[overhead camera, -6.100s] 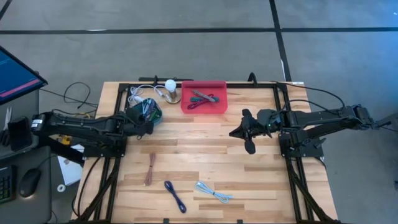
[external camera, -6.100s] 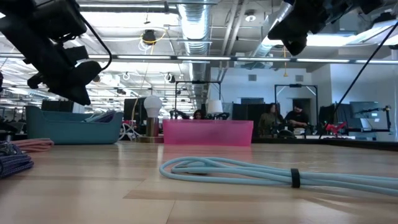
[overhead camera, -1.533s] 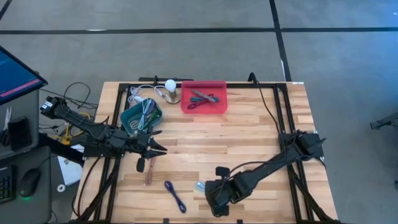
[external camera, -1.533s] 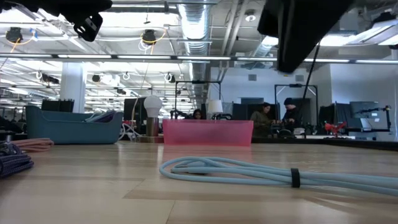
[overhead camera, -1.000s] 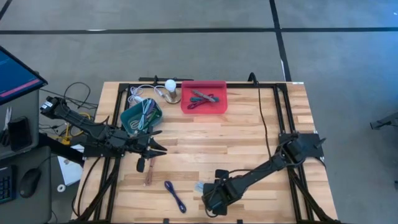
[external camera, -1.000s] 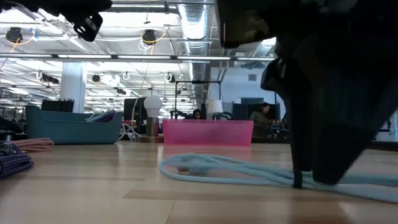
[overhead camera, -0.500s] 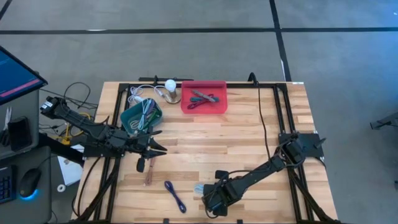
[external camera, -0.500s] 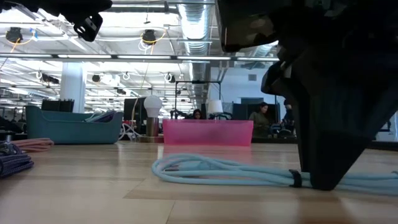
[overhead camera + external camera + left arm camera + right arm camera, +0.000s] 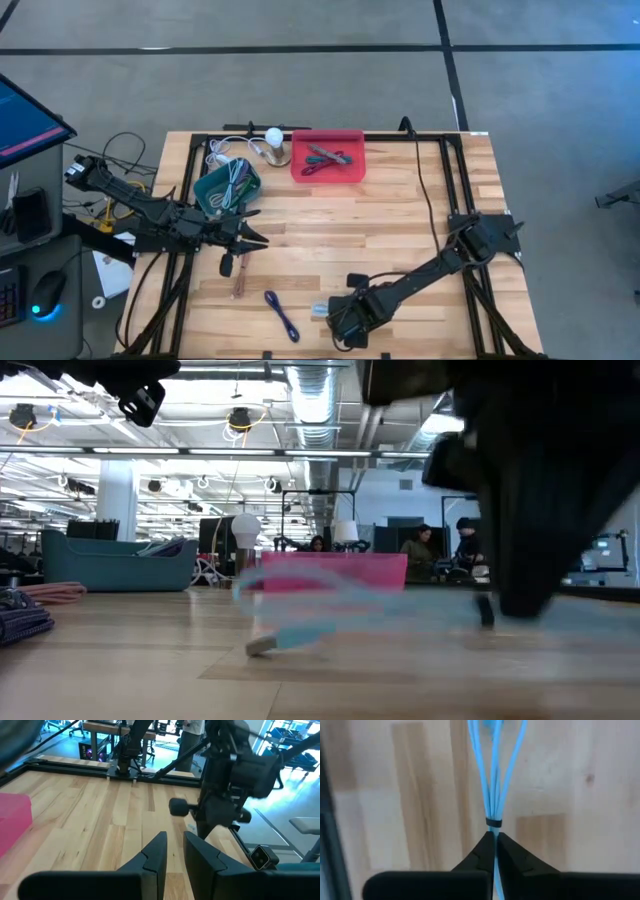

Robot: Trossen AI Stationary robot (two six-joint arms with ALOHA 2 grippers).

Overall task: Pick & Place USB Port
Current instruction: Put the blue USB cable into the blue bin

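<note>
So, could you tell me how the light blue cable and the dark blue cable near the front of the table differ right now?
The light blue cable is pinched in the shut right gripper, just below its black tie; the dark blue cable lies free, touched by neither gripper. In the low view the light blue cable hangs off the table with one end trailing down, while the dark blue cable rests flat. Both are bundled cables near the table's front edge.

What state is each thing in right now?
right gripper: shut on blue cable
blue cable: bundled with a dark tie, pinched, one end on the table
left gripper: empty, narrow gap, off the table
purple cable: lying loose on table
pink cable: lying loose on table
red bin: holds cables
teal bin: holds cables
</note>
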